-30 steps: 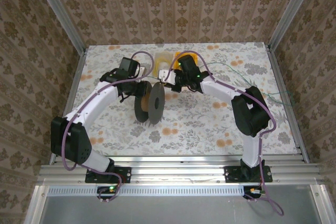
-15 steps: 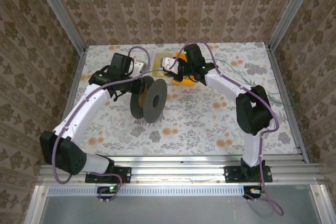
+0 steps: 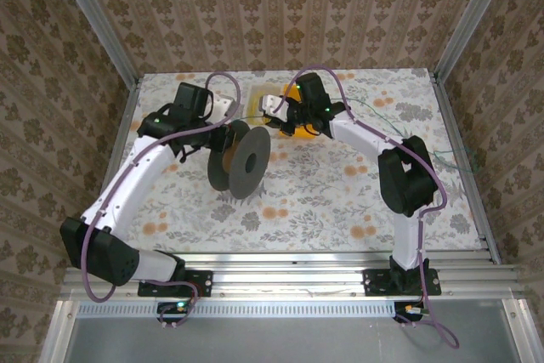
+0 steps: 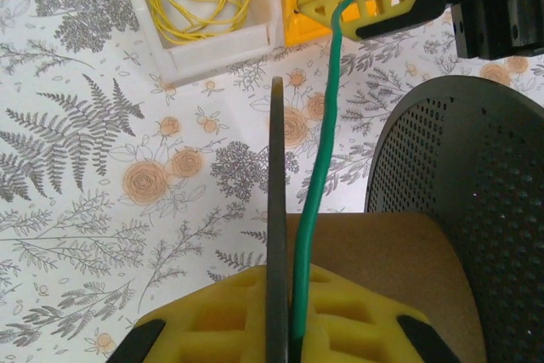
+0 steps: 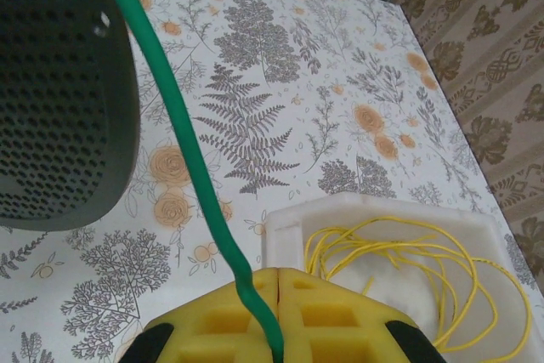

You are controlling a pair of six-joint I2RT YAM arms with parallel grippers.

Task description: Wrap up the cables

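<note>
A green cable (image 4: 321, 138) runs taut between my two grippers. In the left wrist view my left gripper (image 4: 293, 286) is shut on the thin black flange (image 4: 277, 167) of the spool (image 3: 241, 159), with the green cable pinched alongside it. The spool's brown core (image 4: 382, 248) lies just right of the fingers. My right gripper (image 5: 279, 276) is shut on the other stretch of the green cable (image 5: 189, 155), and it stands behind the spool in the top view (image 3: 274, 116). Yellow cables (image 5: 416, 248) lie coiled in a white tray (image 5: 293, 227).
The spool's perforated black flange (image 5: 51, 91) stands close to the right gripper's left side. A yellow-orange box (image 3: 299, 129) sits under the right wrist beside the white tray (image 4: 217, 44). Thin green wire (image 3: 442, 155) trails over the table's right side.
The right gripper has moved back toward the tray with the green cable. The left arm has risen, and the spool has tilted with it.
</note>
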